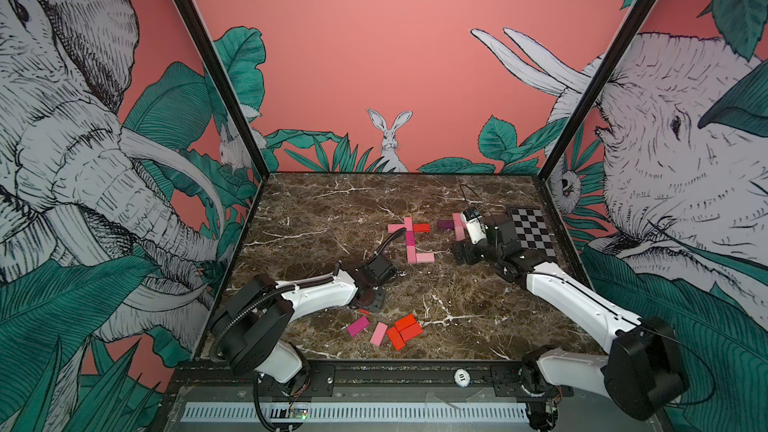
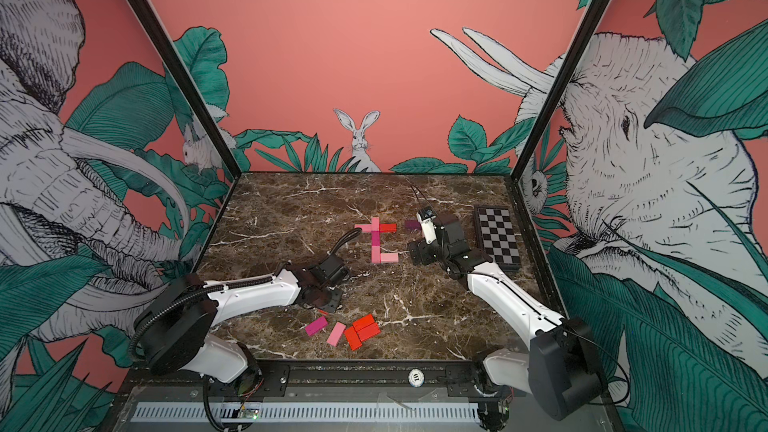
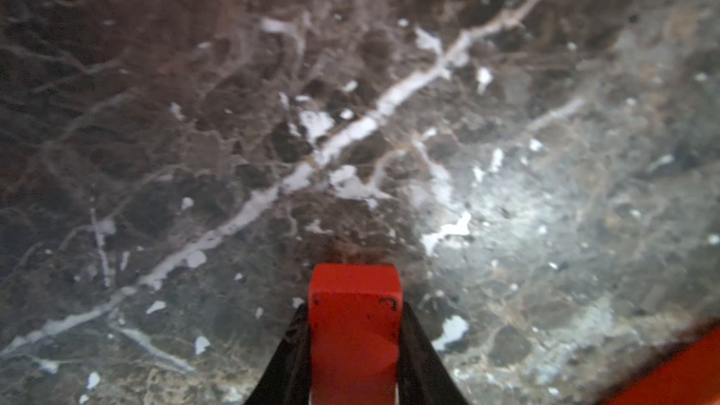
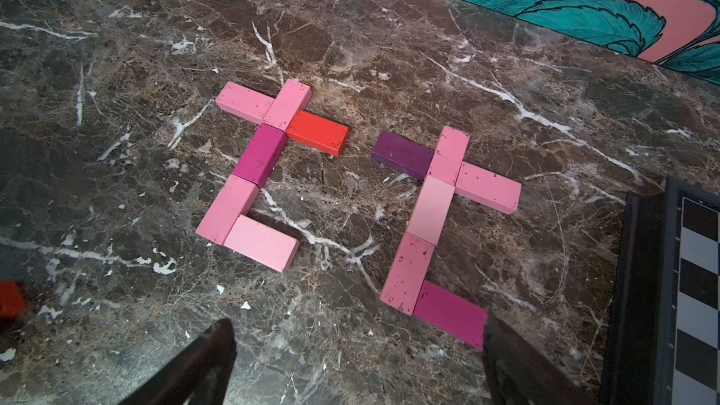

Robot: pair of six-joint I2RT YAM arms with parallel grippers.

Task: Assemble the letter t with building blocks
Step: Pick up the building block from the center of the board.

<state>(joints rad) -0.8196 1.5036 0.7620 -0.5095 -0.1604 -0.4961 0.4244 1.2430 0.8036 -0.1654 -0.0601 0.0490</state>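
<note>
In a top view, the left gripper (image 1: 365,308) is hanging low over the marble tabletop (image 1: 316,209) near the front, clenching a red block (image 1: 364,311) of which only a sliver is showing. Just in front of it the loose blocks (image 1: 401,332) are lying flat: about three red ones touching, with a light pink block (image 1: 378,333) and a magenta block (image 1: 358,325) beside them. Further back a laid-out t (image 1: 409,238) is sitting mid-table. A second t (image 1: 457,224) is lying beside it, partly hidden by the right gripper (image 1: 462,254), with the checkered board (image 1: 534,228) beyond. The only readable writing is "10" on a round token (image 1: 461,376) on the front rail.

In the left wrist view, black fingers (image 3: 290,348) are pinching the red block across its narrow sides, its end sticking out over bare marble.

In the right wrist view, the right gripper's fingers (image 4: 206,348) are standing wide apart, holding nothing and facing both letters. One finger is hovering just beside the second t's magenta foot block (image 4: 452,313).

The blocks are looking light, stiff and matte, with chipped paint, so probably not slippery. They are best taken across the long narrow sides near the middle, since a nudge would likely be shifting laid neighbours.
</note>
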